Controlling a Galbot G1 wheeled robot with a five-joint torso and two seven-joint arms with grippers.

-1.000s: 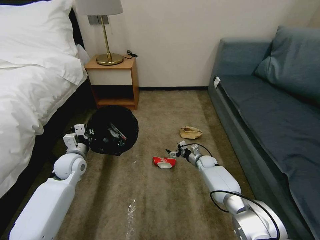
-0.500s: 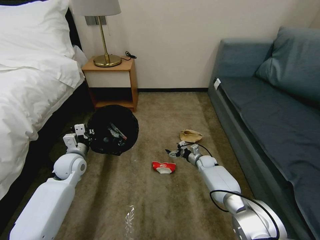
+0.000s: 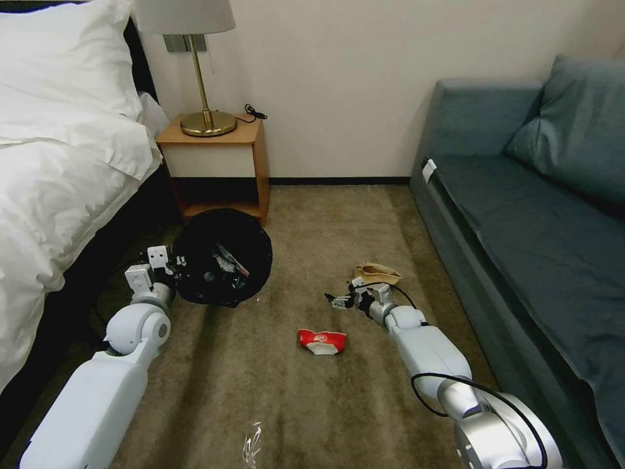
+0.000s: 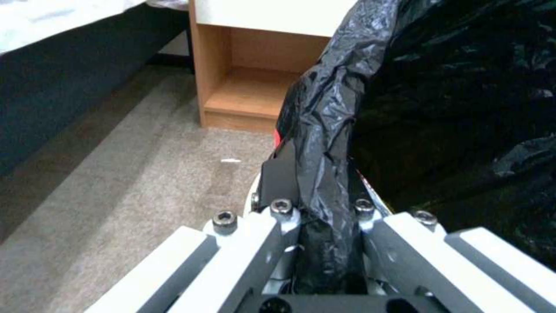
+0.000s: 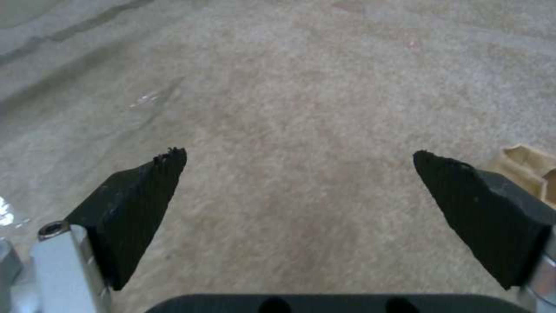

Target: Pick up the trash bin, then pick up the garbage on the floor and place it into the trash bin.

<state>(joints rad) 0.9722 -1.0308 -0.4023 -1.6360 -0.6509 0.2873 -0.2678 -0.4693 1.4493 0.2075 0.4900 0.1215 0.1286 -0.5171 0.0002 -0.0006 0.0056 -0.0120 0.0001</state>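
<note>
black-lined trash bin mouth-up in clenched left tool; right tool spread beside brown paper bag

- Open carpet lies between bed and sofa.
- Right gripper, jaws spread, hangs over bare carpet; brown paper bag just beside it, possibly touching.
- Red-and-white packet lies mid-floor.
- Nightstand blocks behind trash bin.

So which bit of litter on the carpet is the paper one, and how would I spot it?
Start at the long blue-grey sofa and look down to the carpet beside it. The crumpled brown paper bag lies there, just beyond the right hand. The other loose piece, a glossy red-and-white packet, lies nearer the robot.
</note>
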